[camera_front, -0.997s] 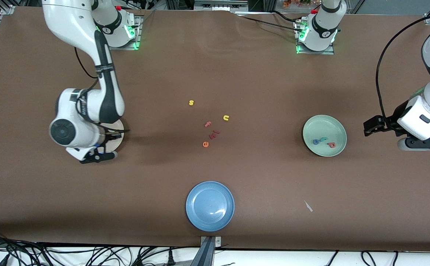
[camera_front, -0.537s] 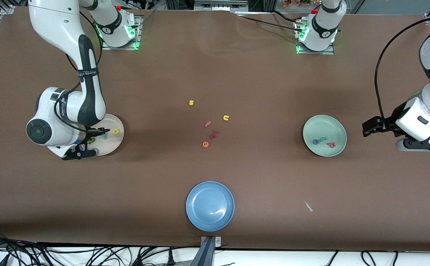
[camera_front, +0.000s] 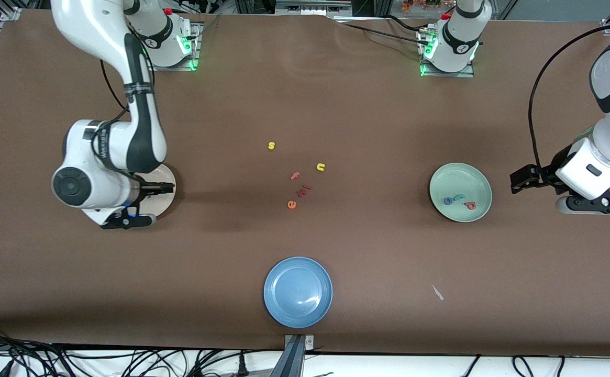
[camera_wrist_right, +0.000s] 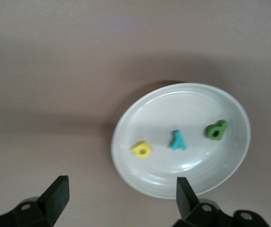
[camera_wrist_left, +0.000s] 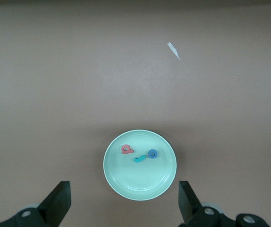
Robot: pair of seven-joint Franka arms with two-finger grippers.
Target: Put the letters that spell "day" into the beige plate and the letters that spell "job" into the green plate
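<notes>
The beige plate [camera_wrist_right: 180,139] holds the yellow "a" [camera_wrist_right: 142,149], teal "y" [camera_wrist_right: 178,140] and green "d" [camera_wrist_right: 216,129]. In the front view only its right side shows from under the right arm. My right gripper [camera_wrist_right: 121,201] hangs open and empty over that plate's edge. The green plate [camera_front: 461,192] carries the blue "o" [camera_front: 447,201], teal "j" [camera_front: 459,198] and pinkish-red "b" [camera_front: 470,206]. My left gripper [camera_wrist_left: 124,205] is open and empty, up in the air beside the green plate [camera_wrist_left: 140,164] at the left arm's end of the table.
A blue plate [camera_front: 298,291] sits near the front edge. Mid-table lie a yellow "s" [camera_front: 270,145], yellow "u" [camera_front: 320,167], pink "f" [camera_front: 295,176], orange "e" [camera_front: 291,204] and small red letters [camera_front: 305,189]. A white scrap [camera_front: 437,292] lies nearer the camera than the green plate.
The right gripper has gone from shut to open, and its hand has risen a little. The left arm shifted slightly.
</notes>
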